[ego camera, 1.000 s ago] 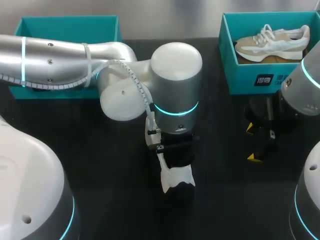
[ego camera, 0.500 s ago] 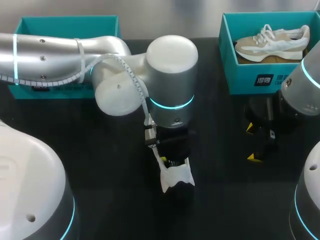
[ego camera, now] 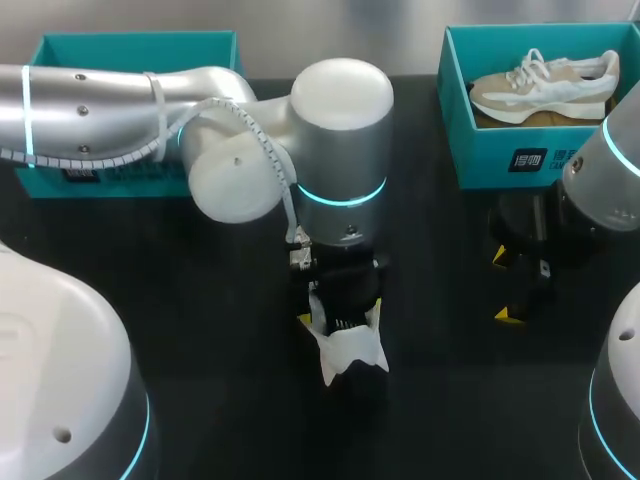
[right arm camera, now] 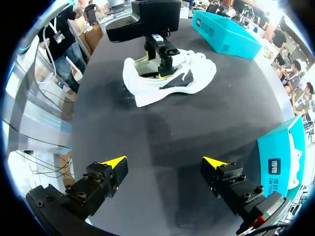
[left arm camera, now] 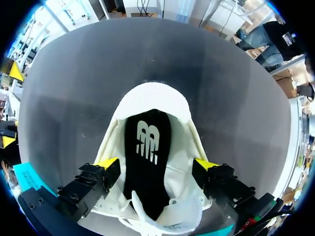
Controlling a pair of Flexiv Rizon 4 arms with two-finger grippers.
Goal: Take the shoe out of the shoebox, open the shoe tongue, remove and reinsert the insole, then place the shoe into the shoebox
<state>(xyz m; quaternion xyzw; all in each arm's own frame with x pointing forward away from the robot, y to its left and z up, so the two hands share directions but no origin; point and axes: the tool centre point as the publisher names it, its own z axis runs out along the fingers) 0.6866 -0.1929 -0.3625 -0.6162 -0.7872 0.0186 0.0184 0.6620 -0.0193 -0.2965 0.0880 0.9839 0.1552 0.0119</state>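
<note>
Left gripper (left arm camera: pixel 156 164) over the white shoe (left arm camera: pixel 157 101), mid-table
Fingers (left arm camera: pixel 106 163) apart, straddling the opening above the black insole (left arm camera: pixel 147 162); closing here may pinch the soft collar (left arm camera: pixel 195 147) rather than the insole, or drag the unheld shoe across the table (left arm camera: pixel 236 98).

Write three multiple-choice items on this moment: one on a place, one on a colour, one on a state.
1. Where on the table is the white shoe? A at its far edge; B near the middle, under the left gripper; C at its right corner.
2. What colour is the shoe's insole? A black; B red; C teal.
3. How is the right gripper? A shut on the insole; B open, holding nothing; C shut on a lace.
Answers: B, the head view shows it below the left arm's wrist; A, the left wrist view shows it black; B, its yellow tips stand apart over bare table.
</note>
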